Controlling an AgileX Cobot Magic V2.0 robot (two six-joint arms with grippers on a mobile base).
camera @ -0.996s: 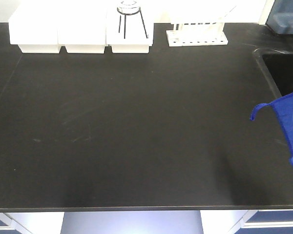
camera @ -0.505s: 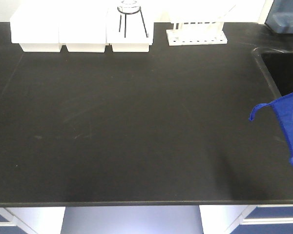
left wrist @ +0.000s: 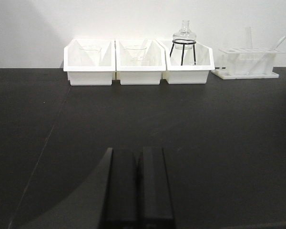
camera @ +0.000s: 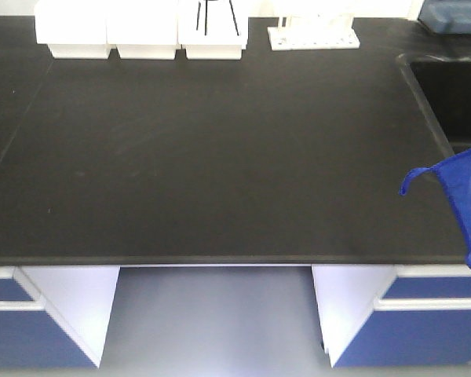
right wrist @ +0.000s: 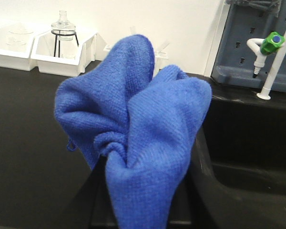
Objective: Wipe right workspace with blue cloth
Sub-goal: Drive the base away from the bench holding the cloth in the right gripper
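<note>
Royal-blue microfibre, the blue cloth (right wrist: pixel 133 124), logged bunched and wrinkled in the right gripper (right wrist: pixel 133 205), filling the middle of the right wrist view. Cannot see the jaws under the folds; judged probably pinched on the gathered middle of the cloth, going by creases drawn in to one spot and by the cloth hanging clear in the air. From the front view, found the same cloth in the air near the front right corner of the black benchtop (camera: pixel 220 157), on the near side of the sink (camera: pixel 455 94), with its thin loop tag (camera: pixel 414 179) sticking out toward the benchtop's middle. Noted the left gripper (left wrist: pixel 138 181) short of the front edge of the benchtop, fingers (left wrist: pixel 123 186) pressed together side by side. Along the back edge, recorded three white trays (left wrist: pixel 140 67) in a row, close side by side, with a glass flask (left wrist: pixel 184 33) on a black wire stand (left wrist: pixel 183 44) in the rightmost tray. Just beside that tray, toward the back right corner, a white test-tube rack (left wrist: pixel 248 67). At the right edge, the sunken black sink, and behind it, in the right wrist view, a white tap (right wrist: pixel 274 67) with a green knob (right wrist: pixel 272 43) in front of a grey-blue pegboard (right wrist: pixel 238 43). Below the front edge, white cabinet panels (camera: pixel 353 314) and blue drawer fronts (camera: pixel 432 338) flanking an open knee space.
</note>
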